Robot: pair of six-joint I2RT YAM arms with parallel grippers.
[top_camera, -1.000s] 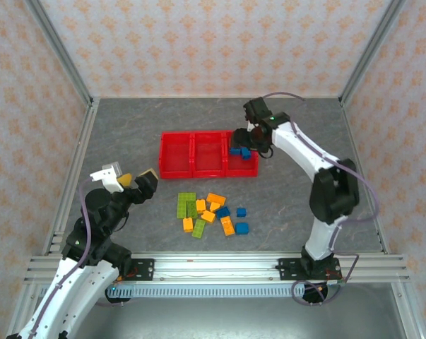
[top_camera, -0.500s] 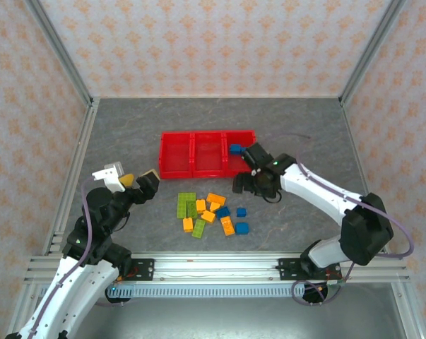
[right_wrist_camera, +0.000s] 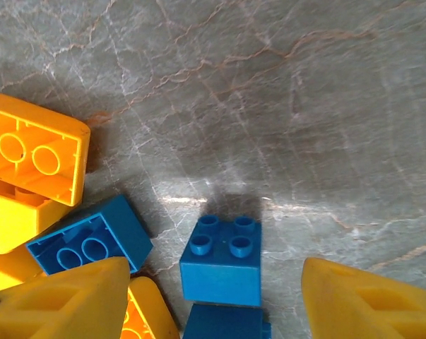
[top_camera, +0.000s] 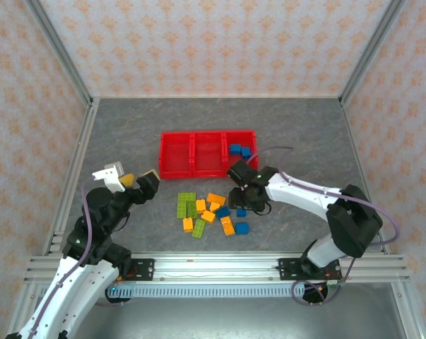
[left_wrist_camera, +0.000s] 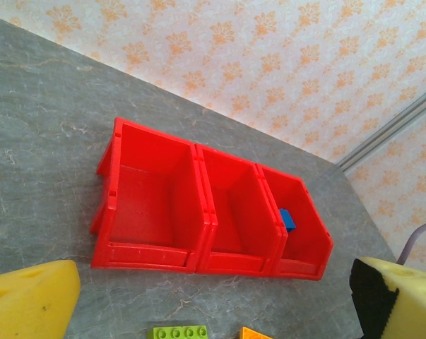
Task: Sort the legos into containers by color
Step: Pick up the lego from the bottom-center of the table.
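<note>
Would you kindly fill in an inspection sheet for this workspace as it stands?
Surface: grey marbled table.
Job's things: red tray with two blue bricks in its right compartment; loose pile of green, orange and blue bricks in front of it.
Clutter: nothing seen.
Claws: left claw open, empty, left of the pile; right claw open, low over the pile, fingers astride a blue brick.
Cables: purple cable along each arm; one loops beside the tray's right end.
Surroundings: patterned wallpaper walls, aluminium frame.

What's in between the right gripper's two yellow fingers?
In the right wrist view, a blue four-stud brick sits studs-up between the fingers of the open right gripper, with a second blue brick a small gap away from its near edge.
</note>
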